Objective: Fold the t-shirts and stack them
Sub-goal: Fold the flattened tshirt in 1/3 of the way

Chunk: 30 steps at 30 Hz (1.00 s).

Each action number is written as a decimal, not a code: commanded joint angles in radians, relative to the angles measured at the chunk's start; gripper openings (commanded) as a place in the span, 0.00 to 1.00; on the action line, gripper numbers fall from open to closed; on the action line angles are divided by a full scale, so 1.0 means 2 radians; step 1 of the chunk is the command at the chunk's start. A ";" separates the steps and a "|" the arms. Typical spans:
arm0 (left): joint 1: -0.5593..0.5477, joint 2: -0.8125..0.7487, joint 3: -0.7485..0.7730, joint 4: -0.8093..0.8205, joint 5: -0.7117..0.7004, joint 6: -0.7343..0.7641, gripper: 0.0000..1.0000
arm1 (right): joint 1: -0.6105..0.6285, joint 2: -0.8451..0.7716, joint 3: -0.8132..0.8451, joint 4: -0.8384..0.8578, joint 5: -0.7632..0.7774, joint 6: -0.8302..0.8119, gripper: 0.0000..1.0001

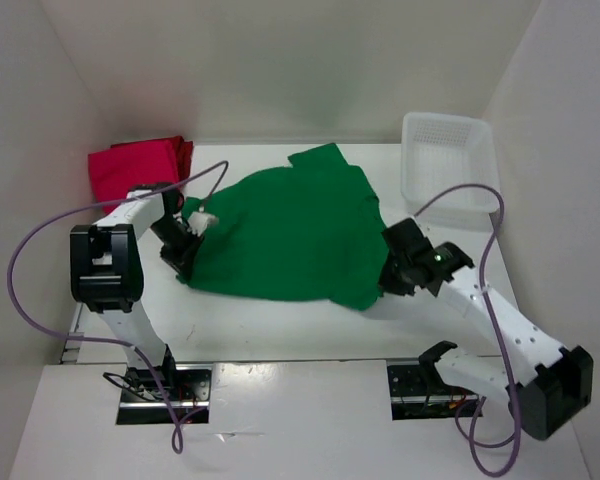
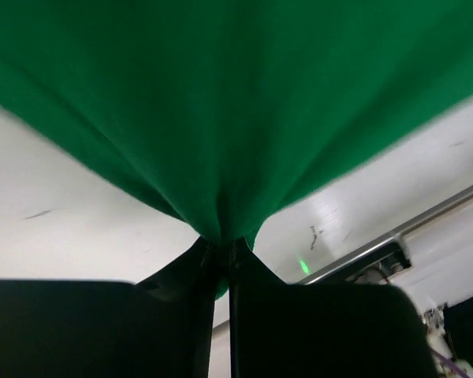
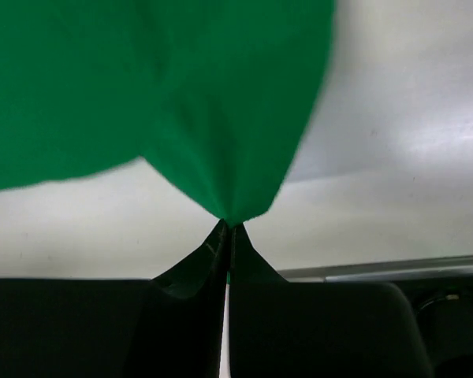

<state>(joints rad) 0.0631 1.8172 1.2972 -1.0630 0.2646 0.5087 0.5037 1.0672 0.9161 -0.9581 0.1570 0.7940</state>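
Note:
The green t-shirt [image 1: 285, 230] hangs spread between both arms above the middle of the table. My left gripper [image 1: 185, 240] is shut on its left edge; the cloth [image 2: 221, 118] bunches into the closed jaws [image 2: 221, 248]. My right gripper [image 1: 392, 268] is shut on its right lower corner; the cloth [image 3: 181, 102] narrows to a point in the jaws [image 3: 229, 228]. A pinkish-red t-shirt [image 1: 130, 165] lies folded at the far left corner, with a dark red edge [image 1: 185, 150] showing beside it.
A white perforated plastic basket [image 1: 442, 160] stands at the far right against the wall. White walls close in the table on the left, back and right. The table's metal front rail [image 2: 394, 236] shows below the cloth.

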 commanded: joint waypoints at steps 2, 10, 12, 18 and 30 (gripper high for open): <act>0.003 0.013 -0.063 0.042 -0.067 0.024 0.13 | 0.007 -0.083 -0.038 0.025 -0.030 0.067 0.00; 0.003 0.007 -0.094 0.054 -0.089 0.019 0.37 | 0.020 -0.027 -0.033 0.030 -0.035 0.055 0.00; 0.009 -0.022 -0.094 0.060 -0.089 0.019 0.37 | 0.020 -0.042 -0.033 0.030 -0.030 0.059 0.00; 0.009 0.008 -0.034 0.054 -0.024 0.014 0.21 | 0.020 -0.041 -0.033 0.030 -0.030 0.059 0.00; 0.009 0.172 0.243 -0.045 0.283 -0.012 0.48 | 0.024 -0.047 -0.038 0.030 -0.030 0.055 0.00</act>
<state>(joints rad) 0.0772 2.1448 1.7168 -1.0946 0.6071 0.5018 0.5415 0.9905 0.8368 -0.9340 0.0891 0.8997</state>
